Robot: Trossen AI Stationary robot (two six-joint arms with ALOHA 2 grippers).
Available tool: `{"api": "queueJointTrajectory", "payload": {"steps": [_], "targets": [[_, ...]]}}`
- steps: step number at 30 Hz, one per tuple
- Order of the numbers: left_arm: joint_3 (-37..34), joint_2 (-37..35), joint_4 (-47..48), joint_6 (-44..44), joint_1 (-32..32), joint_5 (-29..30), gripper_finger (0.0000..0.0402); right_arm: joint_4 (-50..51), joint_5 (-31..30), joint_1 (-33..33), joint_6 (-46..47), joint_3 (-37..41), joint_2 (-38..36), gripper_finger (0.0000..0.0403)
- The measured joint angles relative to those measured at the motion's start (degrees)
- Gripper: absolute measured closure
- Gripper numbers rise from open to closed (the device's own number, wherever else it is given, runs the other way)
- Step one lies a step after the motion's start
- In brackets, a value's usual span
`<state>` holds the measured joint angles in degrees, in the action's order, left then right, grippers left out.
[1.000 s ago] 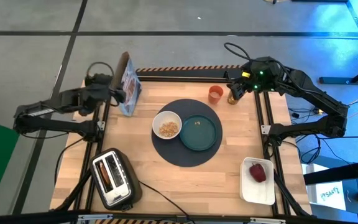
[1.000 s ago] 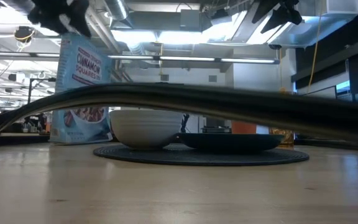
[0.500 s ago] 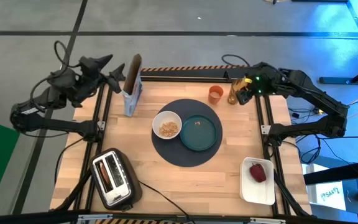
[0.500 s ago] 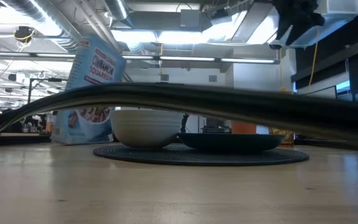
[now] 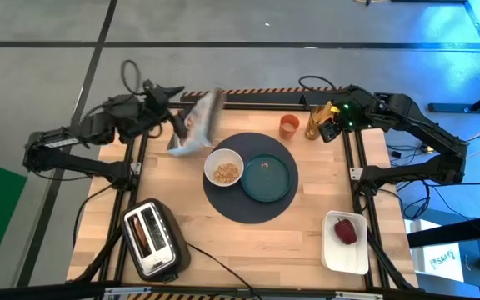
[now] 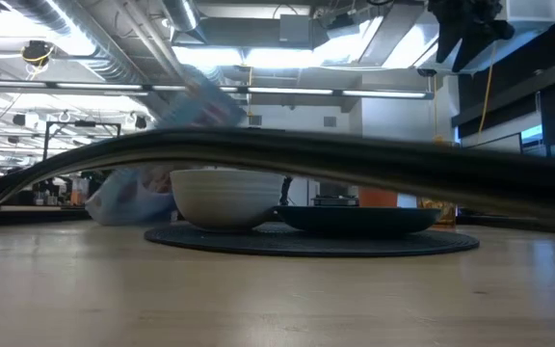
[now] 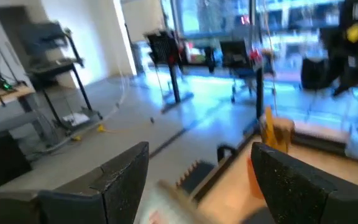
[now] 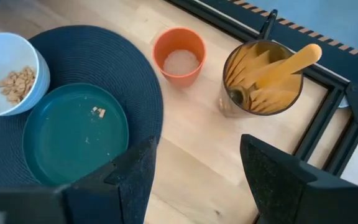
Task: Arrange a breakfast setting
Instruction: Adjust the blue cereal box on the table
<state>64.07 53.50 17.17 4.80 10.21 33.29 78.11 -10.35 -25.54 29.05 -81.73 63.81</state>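
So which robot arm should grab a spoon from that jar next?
Probably the right. Its open tool hovers beside the utensil jar at the table's far right corner. The left tool is open at the far left, by the tipping cereal box.

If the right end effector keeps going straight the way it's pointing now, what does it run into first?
Most likely the utensil jar, which sits just beyond the right fingertip of the right end effector in its wrist view. The orange cup stands just beside that line. Depth is hard to judge.

Tilted cereal box [image 5: 194, 125] crowds bowl [image 5: 224, 167]; toaster at front left.
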Motion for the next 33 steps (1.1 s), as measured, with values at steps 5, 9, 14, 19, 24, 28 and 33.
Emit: {"api": "queueJointTrajectory", "payload": {"steps": [5, 9, 14, 19, 24, 28, 33], "targets": [[-0.04, 3.83, 6.24, -1.60, -0.81, -4.17, 0.0124, -0.02, 0.06, 0.00, 0.71, 0.00, 0.00, 0.0178], [-0.06, 6.75, 14.86, -2.57, -1.34, -3.31, 0.0124, -0.02, 0.04, 0.00, 1.00, 0.00, 0.00, 0.0178], [-0.07, 9.82, 20.55, -4.58, -1.35, -1.66, 0.0125, -0.04, -0.21, 0.02, 1.13, 0.00, 0.00, 0.0178], [-0.07, 14.78, 11.09, -4.92, -1.35, -5.30, 0.0125, -2.02, -0.92, 0.00, 1.13, 0.00, 0.19, 0.0178], [0.08, 22.90, -3.99, -13.52, -0.80, -4.91, 0.0125, -4.31, -1.10, 0.02, 1.11, 0.00, 1.16, 0.0178], [6.15, 31.01, -3.51, -14.98, -0.48, -5.58, 0.0125, -4.48, -1.05, 0.00, 1.11, -0.02, 1.87, 0.0178], [17.38, 40.57, 10.14, -18.10, -0.63, -4.27, 0.0125, -3.63, -1.16, 0.00, 1.11, -0.02, 2.14, 0.0178]]}}
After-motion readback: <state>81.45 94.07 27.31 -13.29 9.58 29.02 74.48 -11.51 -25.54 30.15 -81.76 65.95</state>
